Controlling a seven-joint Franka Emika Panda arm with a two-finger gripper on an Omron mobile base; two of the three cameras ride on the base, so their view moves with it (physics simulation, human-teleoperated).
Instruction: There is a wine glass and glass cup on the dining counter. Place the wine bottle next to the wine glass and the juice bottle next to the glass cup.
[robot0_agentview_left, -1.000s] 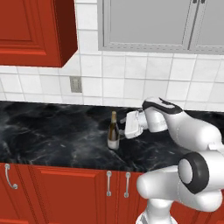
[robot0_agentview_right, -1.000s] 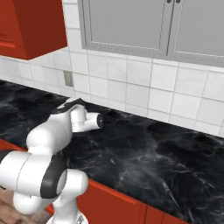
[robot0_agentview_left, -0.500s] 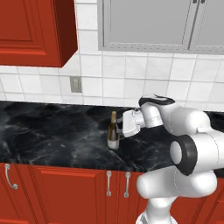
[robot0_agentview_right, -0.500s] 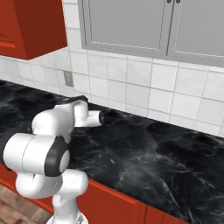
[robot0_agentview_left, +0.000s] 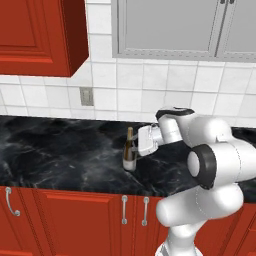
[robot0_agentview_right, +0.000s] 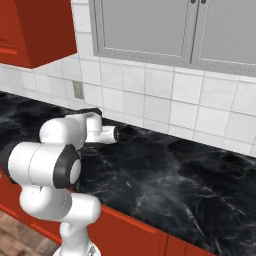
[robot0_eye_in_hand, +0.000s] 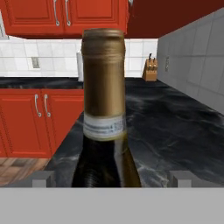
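Change: arm has closed in on the wine bottle (robot0_agentview_left: 130, 154) since a second ago.
Wine bottle: upright on the black marble worktop (robot0_agentview_left: 60, 155), near its front edge; gold neck fills the hand view (robot0_eye_in_hand: 104, 78).
Jaws (robot0_agentview_left: 139, 143): spread fully wide, at the bottle's 3 o'clock by its neck, gripping nothing.
Surroundings: knife block (robot0_eye_in_hand: 150, 70) far along the worktop, at 1 o'clock in hand view.

Left base view: behind arm, facing worktop (robot0_agentview_left: 60, 155) and tiled wall, mid-range. Right base view: same worktop stretch from opposite side. Hand view: level along worktop, very close behind wine bottle (robot0_eye_in_hand: 104, 109) neck.
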